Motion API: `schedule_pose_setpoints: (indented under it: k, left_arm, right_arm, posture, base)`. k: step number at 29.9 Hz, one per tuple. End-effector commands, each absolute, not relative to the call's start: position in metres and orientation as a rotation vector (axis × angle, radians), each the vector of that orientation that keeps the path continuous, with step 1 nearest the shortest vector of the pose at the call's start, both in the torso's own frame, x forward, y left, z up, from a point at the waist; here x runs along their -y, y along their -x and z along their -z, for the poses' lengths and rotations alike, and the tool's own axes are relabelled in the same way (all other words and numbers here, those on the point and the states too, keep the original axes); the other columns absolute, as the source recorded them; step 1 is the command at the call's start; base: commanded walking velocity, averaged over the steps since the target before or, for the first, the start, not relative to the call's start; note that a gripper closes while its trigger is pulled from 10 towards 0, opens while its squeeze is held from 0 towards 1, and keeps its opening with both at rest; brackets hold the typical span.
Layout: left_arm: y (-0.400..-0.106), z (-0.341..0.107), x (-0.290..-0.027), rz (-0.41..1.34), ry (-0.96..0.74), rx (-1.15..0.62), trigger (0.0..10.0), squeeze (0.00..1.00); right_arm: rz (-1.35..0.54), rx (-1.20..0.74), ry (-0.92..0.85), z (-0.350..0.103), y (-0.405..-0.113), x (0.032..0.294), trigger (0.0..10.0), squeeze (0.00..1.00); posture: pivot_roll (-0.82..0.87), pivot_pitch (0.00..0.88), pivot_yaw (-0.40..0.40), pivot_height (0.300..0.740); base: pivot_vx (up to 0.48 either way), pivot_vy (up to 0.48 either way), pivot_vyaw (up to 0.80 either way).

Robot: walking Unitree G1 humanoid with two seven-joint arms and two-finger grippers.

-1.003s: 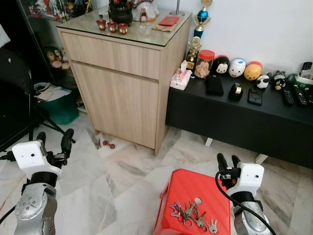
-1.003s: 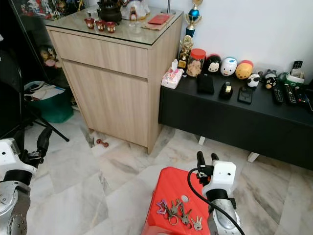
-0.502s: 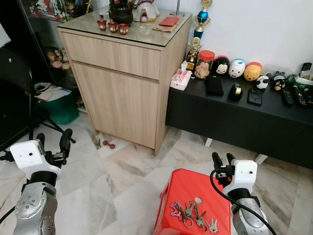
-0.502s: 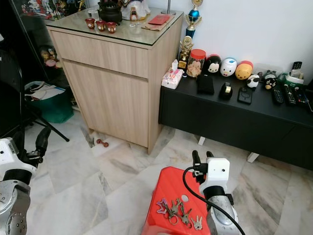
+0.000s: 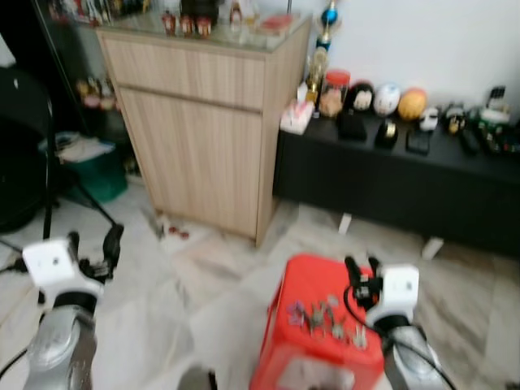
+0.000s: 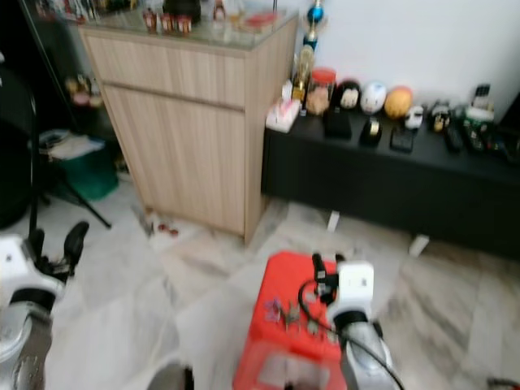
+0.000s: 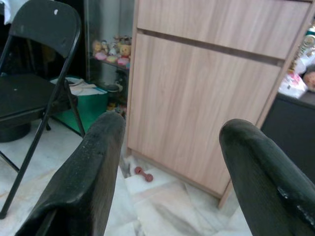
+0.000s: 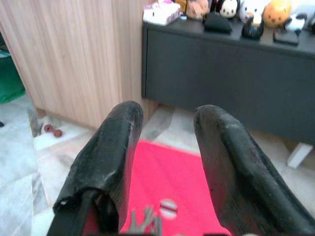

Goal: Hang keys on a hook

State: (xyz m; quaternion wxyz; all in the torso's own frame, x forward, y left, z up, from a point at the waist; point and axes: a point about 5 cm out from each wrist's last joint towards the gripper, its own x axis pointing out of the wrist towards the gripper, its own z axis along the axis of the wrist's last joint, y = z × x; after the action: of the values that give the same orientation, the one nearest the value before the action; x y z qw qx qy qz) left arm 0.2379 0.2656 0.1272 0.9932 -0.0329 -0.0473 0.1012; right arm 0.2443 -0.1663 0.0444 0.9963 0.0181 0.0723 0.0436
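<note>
Right tool (image 5: 361, 266): moved left since the earlier frame, now over the far right edge of the red stool (image 5: 302, 284); fingers parted, empty. Keys (image 5: 325, 318): bunch lying on stool top, near the tool. Left tool (image 5: 92, 243): fingers apart, empty, above floor. Views blurred.

Open marble floor (image 5: 211, 276) ahead – wooden cabinet (image 5: 203, 138), black console (image 5: 398, 183) behind

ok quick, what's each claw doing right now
Left claw: open, holding nothing, out in front of the wooden cabinet.
Right claw: open, empty, above the red stool with the keys.
</note>
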Motion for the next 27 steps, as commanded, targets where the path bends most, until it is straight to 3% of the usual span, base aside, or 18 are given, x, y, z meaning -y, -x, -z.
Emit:
schedule_pose_setpoints:
  k: [1,27]
  left_arm:
    - [-0.241,-0.131,-0.266,-0.183,0.049,0.088,10.0,0.0]
    - [-0.25,-0.124,-0.279,-0.174,0.025,0.02,10.0,0.0]
  right_arm:
    - [-0.097,-0.188,-0.042,-0.039,-0.244,0.166,10.0,0.0]
    - [-0.038,-0.313,-0.08,-0.022,-0.276,0.173,10.0,0.0]
  posture:
    - [0.05,0.0,-0.032,0.621]
    - [0.05,0.048,-0.014,0.621]
  base:
    - [0.0,0.0,0.0]
    - [0.031,0.0,0.0]
